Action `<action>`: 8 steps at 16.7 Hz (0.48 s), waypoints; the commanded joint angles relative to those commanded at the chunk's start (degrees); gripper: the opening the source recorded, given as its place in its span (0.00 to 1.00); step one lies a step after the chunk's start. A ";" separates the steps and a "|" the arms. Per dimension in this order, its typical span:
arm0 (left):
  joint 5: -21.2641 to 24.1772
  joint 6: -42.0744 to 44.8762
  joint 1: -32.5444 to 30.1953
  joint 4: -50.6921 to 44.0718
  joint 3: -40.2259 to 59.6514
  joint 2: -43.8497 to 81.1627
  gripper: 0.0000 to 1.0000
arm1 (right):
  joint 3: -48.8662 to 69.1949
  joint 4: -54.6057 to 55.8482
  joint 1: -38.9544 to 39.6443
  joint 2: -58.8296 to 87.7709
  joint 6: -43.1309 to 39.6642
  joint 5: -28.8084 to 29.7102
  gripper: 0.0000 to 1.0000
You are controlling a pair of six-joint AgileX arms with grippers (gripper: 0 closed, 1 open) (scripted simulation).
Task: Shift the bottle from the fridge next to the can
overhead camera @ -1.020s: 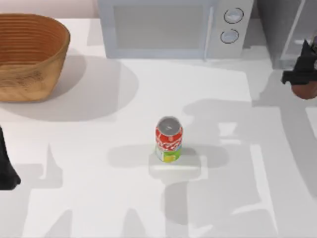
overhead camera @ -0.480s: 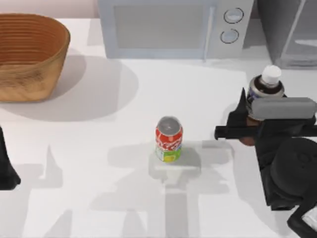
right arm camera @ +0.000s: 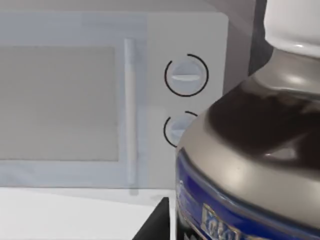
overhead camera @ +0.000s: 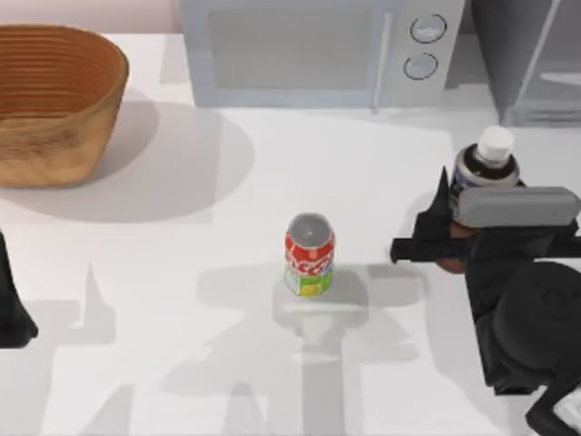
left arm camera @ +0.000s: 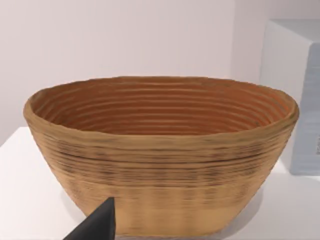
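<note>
Top view: the right hand (overhead camera: 451, 238) — closed on the bottle (overhead camera: 487, 169) — has barely drifted left in the last half-second, well right of the can (overhead camera: 310, 254), open surface (overhead camera: 227, 182) between. Left hand (overhead camera: 14, 313) parked at the surface's left edge. Right wrist view: bottle close up, microwave (right arm camera: 100, 100) beyond.

The right arm (overhead camera: 526, 327) is matte black, bulky and rounded, with a grey block, perhaps a camera housing, on its wrist.
</note>
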 joint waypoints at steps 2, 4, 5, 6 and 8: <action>0.00 0.00 0.00 0.00 0.00 0.00 1.00 | -0.04 0.04 0.05 -0.04 -0.03 0.05 0.00; 0.00 0.00 0.00 0.00 0.00 0.00 1.00 | -0.04 0.04 0.05 -0.04 -0.03 0.05 0.08; 0.00 0.00 0.00 0.00 0.00 0.00 1.00 | -0.04 0.04 0.05 -0.04 -0.03 0.05 0.15; 0.00 0.00 0.00 0.00 0.00 0.00 1.00 | -0.04 0.04 0.05 -0.04 -0.03 0.05 0.23; 0.00 0.00 0.00 0.00 0.00 0.00 1.00 | -0.04 0.04 0.05 -0.04 -0.03 0.05 0.38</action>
